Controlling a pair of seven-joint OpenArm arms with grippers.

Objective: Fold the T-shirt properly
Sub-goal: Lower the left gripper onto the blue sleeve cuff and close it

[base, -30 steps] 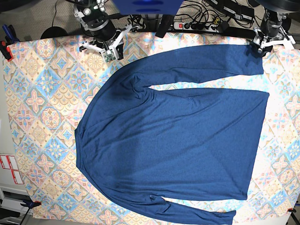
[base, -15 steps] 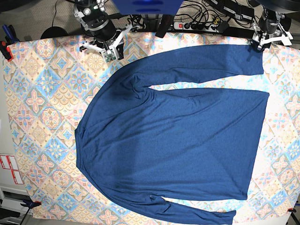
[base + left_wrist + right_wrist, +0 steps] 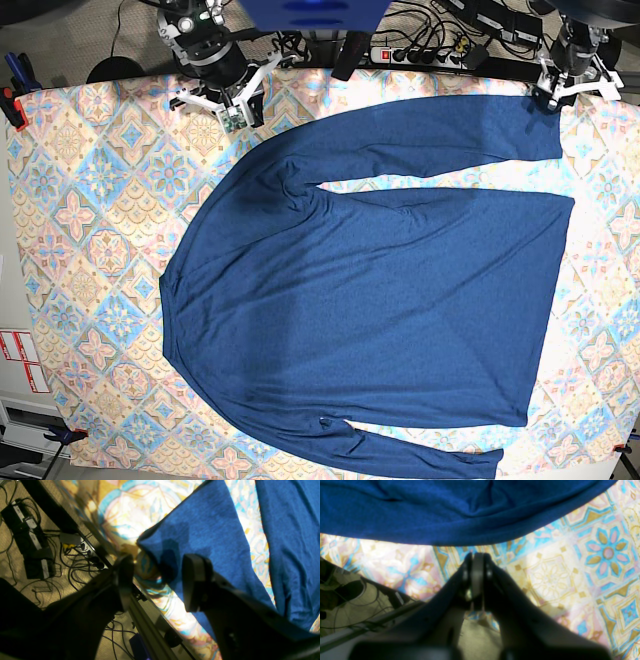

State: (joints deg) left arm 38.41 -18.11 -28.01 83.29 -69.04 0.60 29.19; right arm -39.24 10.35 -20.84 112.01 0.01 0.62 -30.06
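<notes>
The dark navy long-sleeved T-shirt [image 3: 380, 290] lies spread flat on the patterned tablecloth [image 3: 90, 220], with one sleeve along the back edge and one along the front. My left gripper [image 3: 552, 98] hovers open by the back sleeve's cuff. In the left wrist view the left gripper [image 3: 157, 580] has its fingers apart, straddling the cuff corner [image 3: 155, 542] from above. My right gripper [image 3: 232, 115] is shut and empty near the shirt's shoulder. In the right wrist view the right gripper [image 3: 476, 560] sits over bare cloth just short of the shirt's edge [image 3: 460, 517].
A power strip [image 3: 420, 52] and cables lie beyond the table's back edge, and also show in the left wrist view [image 3: 85, 547]. A clamp [image 3: 12, 100] grips the cloth at the left edge. Red and white labels [image 3: 20, 360] sit at the lower left.
My left gripper has shifted slightly toward the table's back edge near the cuff. The right arm and the shirt have not visibly moved.
</notes>
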